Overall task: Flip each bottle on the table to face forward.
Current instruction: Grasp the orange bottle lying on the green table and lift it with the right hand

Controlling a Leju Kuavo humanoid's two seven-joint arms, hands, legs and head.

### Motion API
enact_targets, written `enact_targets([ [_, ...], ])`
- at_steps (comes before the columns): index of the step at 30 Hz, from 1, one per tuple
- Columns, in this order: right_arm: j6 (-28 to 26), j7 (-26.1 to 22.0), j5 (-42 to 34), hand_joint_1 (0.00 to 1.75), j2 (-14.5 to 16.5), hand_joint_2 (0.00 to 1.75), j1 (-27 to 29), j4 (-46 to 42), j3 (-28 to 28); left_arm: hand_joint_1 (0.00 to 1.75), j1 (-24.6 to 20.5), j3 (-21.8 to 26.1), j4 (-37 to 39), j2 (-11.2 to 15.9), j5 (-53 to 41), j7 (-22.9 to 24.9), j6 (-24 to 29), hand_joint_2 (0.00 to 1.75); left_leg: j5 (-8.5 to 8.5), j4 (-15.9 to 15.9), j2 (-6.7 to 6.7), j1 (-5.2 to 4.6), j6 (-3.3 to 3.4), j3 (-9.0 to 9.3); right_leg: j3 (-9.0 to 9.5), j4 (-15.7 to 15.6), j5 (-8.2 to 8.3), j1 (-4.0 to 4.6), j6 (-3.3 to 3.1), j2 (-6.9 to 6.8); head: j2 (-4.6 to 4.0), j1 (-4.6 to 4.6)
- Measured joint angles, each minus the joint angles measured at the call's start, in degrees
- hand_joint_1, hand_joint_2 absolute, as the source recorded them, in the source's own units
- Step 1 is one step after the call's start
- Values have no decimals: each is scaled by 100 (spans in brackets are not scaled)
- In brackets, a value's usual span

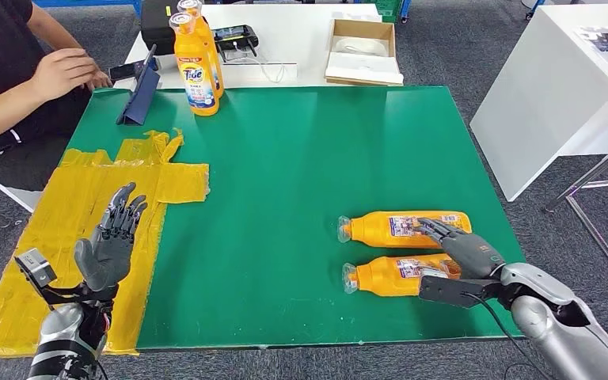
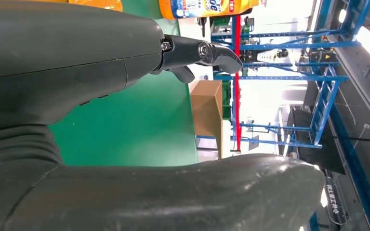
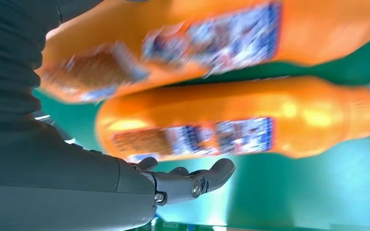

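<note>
Two orange bottles lie on their sides on the green mat [image 1: 309, 158] at the right, caps pointing left, back labels up: a farther bottle [image 1: 388, 228] and a nearer bottle [image 1: 388, 275]. My right hand [image 1: 463, 245] hovers over their base ends, fingers extended over the farther bottle, holding nothing. In the right wrist view the two bottles [image 3: 250, 130] [image 3: 212, 38] lie beyond my right hand [image 3: 125, 183]. Two more orange bottles [image 1: 196, 67] stand upright at the mat's far left edge. My left hand [image 1: 111, 237] is raised, open, over yellow sheeting.
A person's arm [image 1: 24, 87] rests at the far left beside a phone. Yellow plastic sheeting [image 1: 87, 198] covers the mat's left side. A blue folder [image 1: 138, 99] leans near the standing bottles. A cardboard box [image 1: 360, 51] sits behind the mat; a white table [image 1: 562, 87] stands right.
</note>
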Motion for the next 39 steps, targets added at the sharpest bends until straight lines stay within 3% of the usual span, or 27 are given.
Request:
enact_targets([
  [8, 96, 62, -171, 0, -313, 175, 22, -214, -7, 0, -1, 1, -3, -1, -4, 12, 8, 0, -2, 0, 4, -5, 0, 1, -5, -2, 0, -1, 0, 1, 0, -2],
  [17, 202, 153, -491, 0, -1056, 175, 659, -799, -274, 0, -40, -76, -3, -31, 8, 54, 120, 0, -9, 0, 8, -7, 1, -4, -6, -3, -1, -4, 1, 1, 0, -1],
  [28, 263, 180, -281, 0, -1162, 175, 954, -984, -272, 0, -68, -155, -3, -41, 19, 54, 168, 0, -9, 0, 22, -8, 5, 1, -6, -2, -1, -4, 2, 10, 0, -1],
  [39, 175, 95, 49, 0, -817, 175, 573, -567, -71, 0, -215, -272, 8, -52, 5, 67, 225, 0, -7, 0, 20, -8, 6, 1, -6, -1, 0, -4, 2, 10, 0, -2],
])
